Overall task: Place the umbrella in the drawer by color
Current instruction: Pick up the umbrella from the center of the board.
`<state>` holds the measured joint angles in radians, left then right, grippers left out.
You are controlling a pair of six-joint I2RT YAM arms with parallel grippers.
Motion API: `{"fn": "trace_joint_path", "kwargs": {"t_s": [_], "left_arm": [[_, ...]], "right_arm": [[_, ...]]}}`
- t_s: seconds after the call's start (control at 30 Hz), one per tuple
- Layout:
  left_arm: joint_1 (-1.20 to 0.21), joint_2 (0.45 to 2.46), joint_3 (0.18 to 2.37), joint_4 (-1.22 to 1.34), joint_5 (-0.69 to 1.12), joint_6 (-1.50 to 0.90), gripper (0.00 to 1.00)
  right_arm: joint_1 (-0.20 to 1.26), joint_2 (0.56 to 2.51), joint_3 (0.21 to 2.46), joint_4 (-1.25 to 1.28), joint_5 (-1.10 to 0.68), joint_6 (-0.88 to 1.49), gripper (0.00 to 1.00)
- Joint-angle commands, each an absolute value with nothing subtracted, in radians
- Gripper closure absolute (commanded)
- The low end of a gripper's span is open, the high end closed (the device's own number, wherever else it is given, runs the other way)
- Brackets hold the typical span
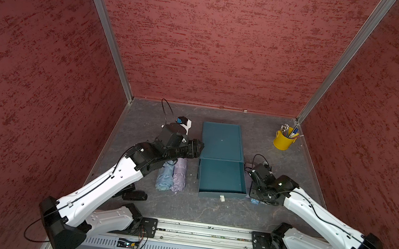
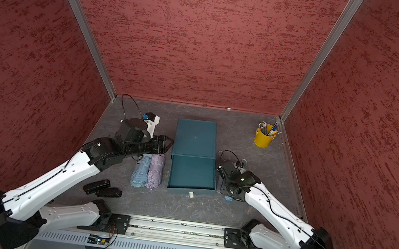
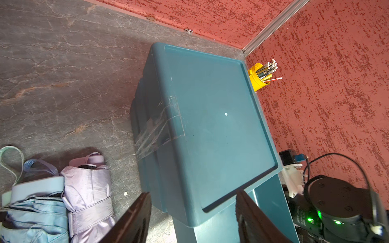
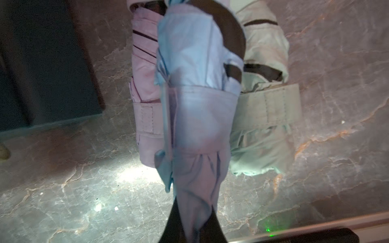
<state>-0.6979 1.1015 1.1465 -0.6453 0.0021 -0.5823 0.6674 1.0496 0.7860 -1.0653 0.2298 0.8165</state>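
Leftmost, first blue umbrella [image 1: 164, 177] and lilac umbrella [image 1: 179, 175] flat on bench [image 1: 208, 209], touching. Next, left fingers [image 1: 197, 147] partly open, gripping nothing, beside cabinet [image 1: 222, 141]. Then drawer [image 1: 220, 176], pulled out. Rightmost, right fingers [image 4: 210, 223] pinched shut on second blue umbrella [image 4: 197, 117], just right of drawer, between pink umbrella [image 4: 145, 84] and green umbrella [image 4: 267, 117].

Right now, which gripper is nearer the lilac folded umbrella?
Left. The left gripper hangs just past the lilac folded umbrella; the right gripper is across the teal plastic drawer, gripping a light-blue umbrella.
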Motion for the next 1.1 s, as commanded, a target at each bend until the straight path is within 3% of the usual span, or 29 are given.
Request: {"fn": "trace_joint_path", "kwargs": {"t_s": [0.0,0.13,0.2,0.43,0.5,0.53,0.63,0.83,1.07], "left_arm": [[-0.704,1.105,1.201,-0.655,-0.01,-0.549,0.33],[-0.692,1.099,1.25,-0.66,-0.003,-0.535,0.25],[-0.687,1.095,1.266,-0.641,0.032,-0.533,0.19],[-0.684,1.064,1.24,-0.467,0.255,-0.532,0.13],[-0.685,1.038,1.179,-0.331,0.404,-0.543,0.11],[-0.689,1.016,1.127,-0.228,0.483,-0.564,0.02],[-0.689,0.965,0.992,0.062,0.618,-0.65,0.0],[-0.655,0.989,0.938,0.295,0.765,-0.767,0.0],[-0.606,1.028,0.904,0.468,0.788,-0.9,0.03]], "right_arm": [[0.663,1.003,0.929,-1.131,0.331,0.764,1.0],[0.671,0.96,1.152,-1.135,0.351,0.626,1.0],[0.677,0.937,1.248,-1.068,0.274,0.533,1.0],[0.679,0.967,1.38,-0.719,-0.375,0.468,1.0],[0.683,0.982,1.349,-0.59,-0.534,0.516,1.0],[0.685,0.977,1.314,-0.506,-0.6,0.553,1.0],[0.687,0.963,1.226,-0.301,-0.73,0.663,1.0],[0.687,0.968,1.151,-0.081,-0.795,0.805,1.0],[0.687,0.958,1.077,0.037,-0.801,0.892,1.0]]}}
